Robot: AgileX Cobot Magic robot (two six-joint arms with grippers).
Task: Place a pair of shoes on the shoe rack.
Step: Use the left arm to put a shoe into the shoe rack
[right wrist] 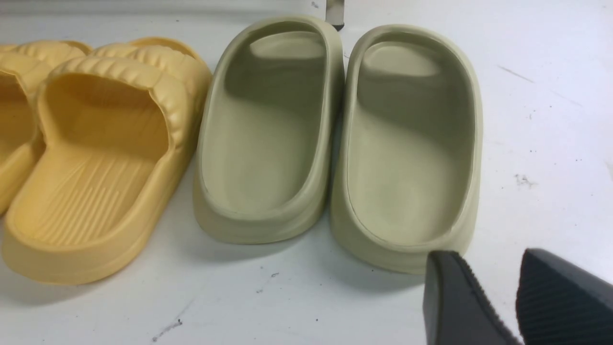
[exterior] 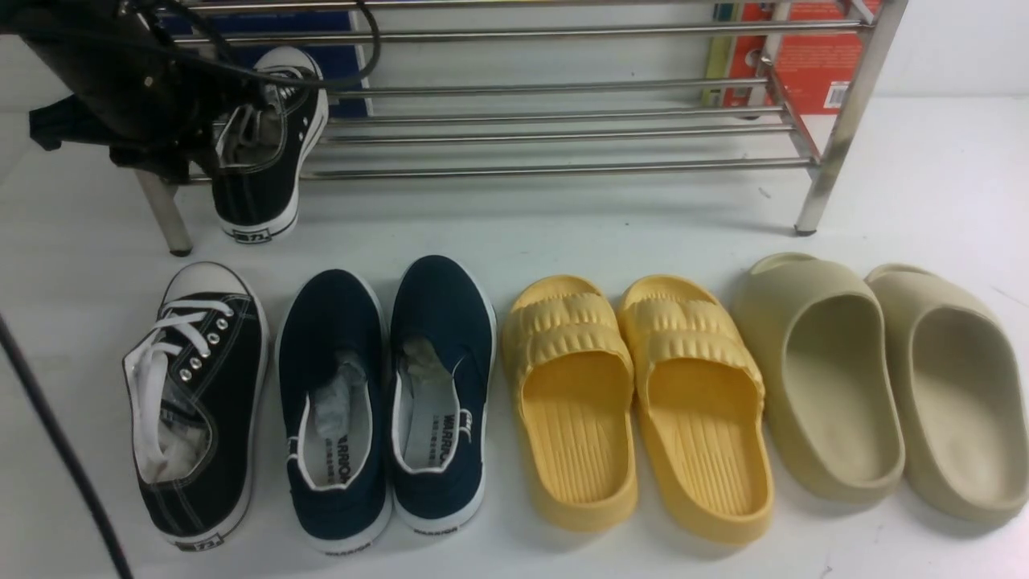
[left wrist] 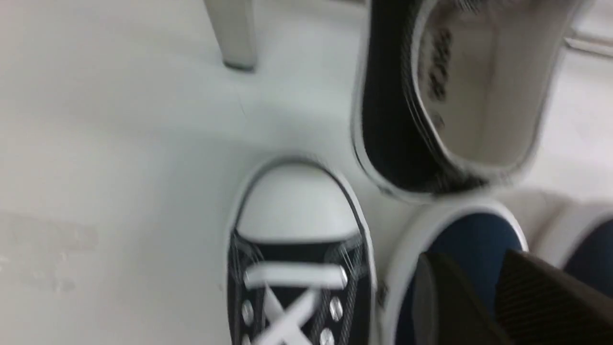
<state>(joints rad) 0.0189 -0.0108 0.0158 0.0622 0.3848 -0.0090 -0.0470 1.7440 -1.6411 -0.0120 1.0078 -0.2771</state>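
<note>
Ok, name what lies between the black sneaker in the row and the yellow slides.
The two navy slip-ons, side by side, fill that stretch between the black sneaker and the yellow slides, as the front view shows.

bright even light, soft shadows (left wrist blurred)

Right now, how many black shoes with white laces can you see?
2. One black sneaker sits at the row's left end; the other sneaker rests on the shoe rack, far left.
</note>
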